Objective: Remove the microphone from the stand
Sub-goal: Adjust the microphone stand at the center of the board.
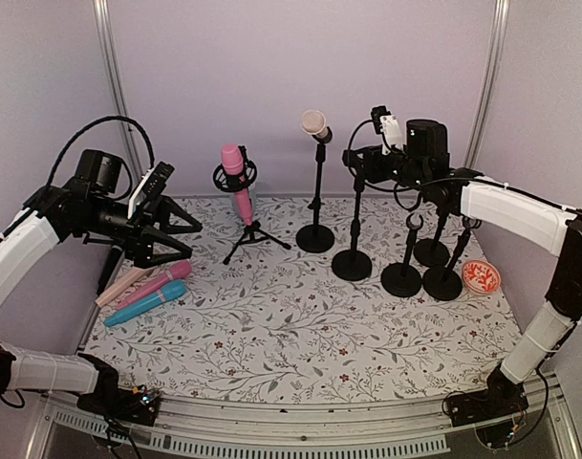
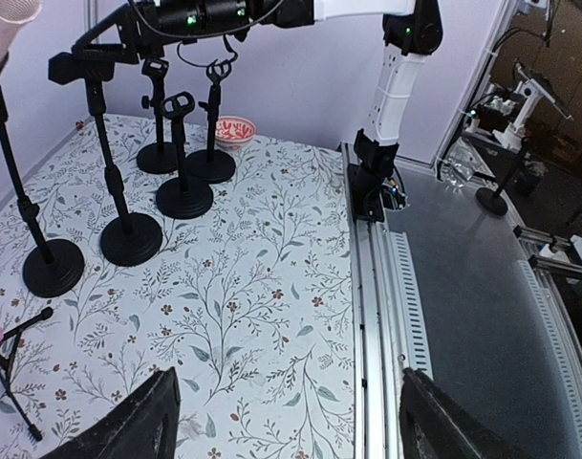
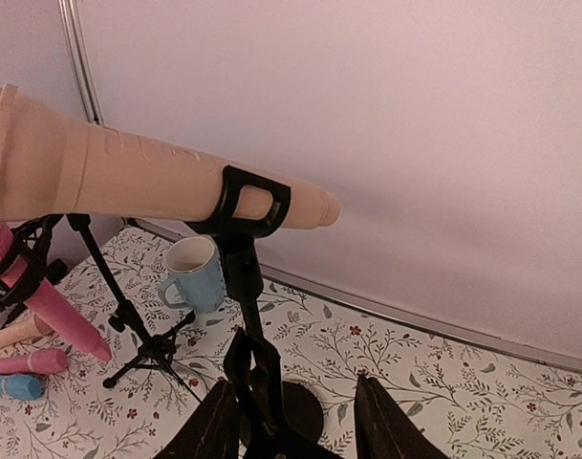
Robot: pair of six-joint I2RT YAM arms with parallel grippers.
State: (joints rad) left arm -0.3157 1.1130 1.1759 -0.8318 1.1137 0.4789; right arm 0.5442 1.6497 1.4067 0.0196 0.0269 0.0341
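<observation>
A beige microphone (image 1: 314,123) sits in the clip (image 3: 247,203) of a black round-base stand (image 1: 316,206) at the back middle; in the right wrist view the microphone (image 3: 128,177) lies across the top. A pink microphone (image 1: 236,177) stands in a tripod mount to its left. My right gripper (image 1: 359,161) hovers at the top of the neighbouring empty stand (image 1: 354,229), right of the beige microphone. Its fingers (image 3: 295,387) stand apart, with that stand's empty clip (image 3: 262,378) between them, close to the left finger. My left gripper (image 2: 286,402) is open and holds nothing, above the table's left side.
Three loose microphones (image 1: 147,290) lie at the left edge. Three more empty stands (image 1: 434,263) cluster at the right beside a red patterned bowl (image 1: 481,276). A blue mug (image 3: 190,277) stands near the back wall behind the tripod (image 3: 138,339). A metal rail (image 2: 377,287) borders the table.
</observation>
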